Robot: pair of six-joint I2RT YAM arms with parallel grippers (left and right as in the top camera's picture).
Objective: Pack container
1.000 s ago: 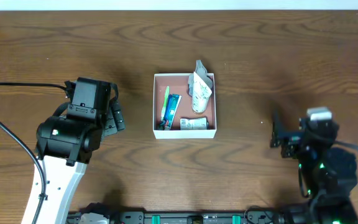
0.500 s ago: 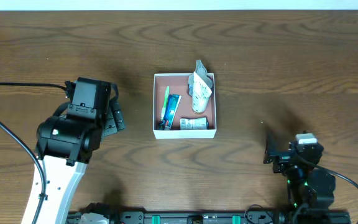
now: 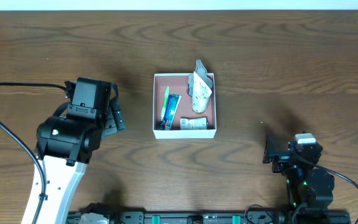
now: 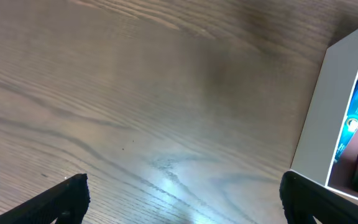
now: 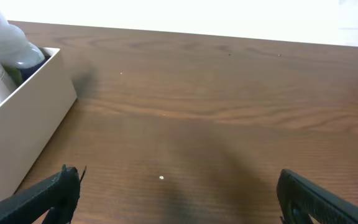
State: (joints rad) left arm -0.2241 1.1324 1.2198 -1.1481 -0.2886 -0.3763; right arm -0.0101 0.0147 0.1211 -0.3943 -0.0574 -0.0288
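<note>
Two grippers of mine gape empty: left gripper mid-left, right gripper lower right, both clear of container at centre, toiletries inside; packing looks finished.

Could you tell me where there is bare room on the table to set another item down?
Bare table lies between the left gripper and the container, and between the container and the right gripper. The strip beyond the container is bare too. Inside it is crowded: toothbrush, toothpaste, white tube and carton.
</note>
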